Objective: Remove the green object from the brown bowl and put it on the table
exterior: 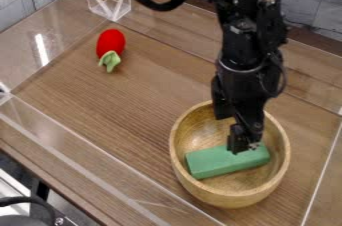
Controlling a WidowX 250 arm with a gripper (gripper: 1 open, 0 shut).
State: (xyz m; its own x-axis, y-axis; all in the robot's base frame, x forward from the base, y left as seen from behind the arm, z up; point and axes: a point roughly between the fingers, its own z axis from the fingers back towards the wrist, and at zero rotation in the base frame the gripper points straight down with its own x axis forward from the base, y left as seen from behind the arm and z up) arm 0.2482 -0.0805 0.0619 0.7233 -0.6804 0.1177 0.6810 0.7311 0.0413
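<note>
Along the left and front edges of the table (94,110), a brown wood-grain top with a slight sheen, stand low clear acrylic walls (54,145) that catch the light. Toward the far left corner lies a red strawberry-like toy (110,42), rounded and matte, with a small green stem pointing toward the front edge. Behind it, near the back edge, sits a small clear folded piece of plastic (107,6).

Near the front right corner rests the brown bowl (187,130), round and shallow, of light wood with visible grain and a thick rim. Inside it, on the side nearest the front edge, lies the green object (214,162), a flat rectangular block, smooth and mid-green, set slantwise.

The black arm reaches down into the bowl from above, and its gripper (243,142) points straight down with its jaws close together, holding nothing. Its tips are at the block's right end, right above or against it; contact cannot be told.
</note>
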